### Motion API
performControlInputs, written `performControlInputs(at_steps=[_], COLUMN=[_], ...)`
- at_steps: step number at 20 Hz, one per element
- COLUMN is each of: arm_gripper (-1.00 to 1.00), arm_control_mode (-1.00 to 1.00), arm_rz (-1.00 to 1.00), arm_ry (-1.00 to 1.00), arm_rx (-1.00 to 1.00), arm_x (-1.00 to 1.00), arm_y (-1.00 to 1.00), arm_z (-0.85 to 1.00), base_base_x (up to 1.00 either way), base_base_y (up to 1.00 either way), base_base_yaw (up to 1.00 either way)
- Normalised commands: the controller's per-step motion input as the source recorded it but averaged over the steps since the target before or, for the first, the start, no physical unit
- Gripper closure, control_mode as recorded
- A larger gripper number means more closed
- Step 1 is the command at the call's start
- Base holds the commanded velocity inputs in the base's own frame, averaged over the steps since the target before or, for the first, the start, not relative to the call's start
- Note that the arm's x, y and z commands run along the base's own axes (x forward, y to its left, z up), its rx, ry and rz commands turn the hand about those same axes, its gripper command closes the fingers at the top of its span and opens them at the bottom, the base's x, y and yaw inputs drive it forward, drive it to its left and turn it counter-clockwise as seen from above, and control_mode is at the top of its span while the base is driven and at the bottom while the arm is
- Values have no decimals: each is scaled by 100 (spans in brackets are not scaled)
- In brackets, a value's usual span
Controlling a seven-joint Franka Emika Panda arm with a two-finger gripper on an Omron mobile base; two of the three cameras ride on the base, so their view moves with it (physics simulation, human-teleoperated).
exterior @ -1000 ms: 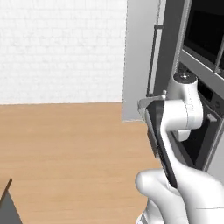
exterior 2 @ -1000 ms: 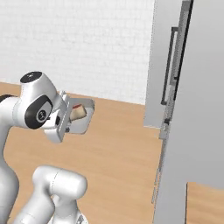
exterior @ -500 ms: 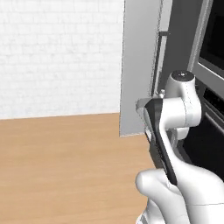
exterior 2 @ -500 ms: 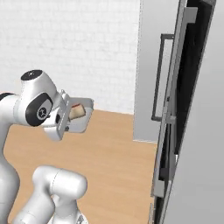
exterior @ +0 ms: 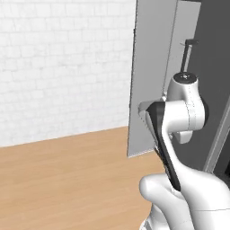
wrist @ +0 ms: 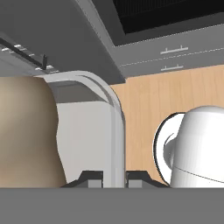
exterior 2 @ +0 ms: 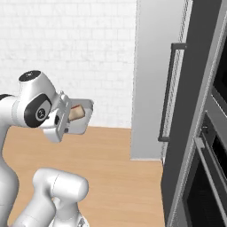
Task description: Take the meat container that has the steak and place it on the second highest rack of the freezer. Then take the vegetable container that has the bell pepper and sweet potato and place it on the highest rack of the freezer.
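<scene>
The gripper [wrist: 114, 177] pinches the meat container [exterior 2: 79, 116] by its wall, held tilted in the air. The steak leans inside. Advise levelling the container before reaching the freezer [exterior 2: 156, 80].

A white painted brick wall [exterior: 63, 67] closes the far side of the room, evenly lit. A light wood plank floor [exterior: 67, 179] runs from it toward the near side. On the right, the dark glass door of a built-in oven [exterior 2: 204, 186] stands in a dark grey cabinet column [exterior 2: 195, 88].
</scene>
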Motion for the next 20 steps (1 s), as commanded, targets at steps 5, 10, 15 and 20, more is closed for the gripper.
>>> performControlInputs(at_steps=[5,10,15,20], arm_gripper=[100,100,100,100], arm_control_mode=[100,100,100,100], arm_rz=[0,0,0,0], arm_ry=[0,0,0,0], arm_rx=[0,0,0,0], arm_x=[0,0,0,0], arm_y=[0,0,0,0], arm_z=[0,0,0,0], base_base_x=[97,87,71,59], base_base_y=[61,55,57,46], base_base_yaw=[-56,-57,-54,-48])
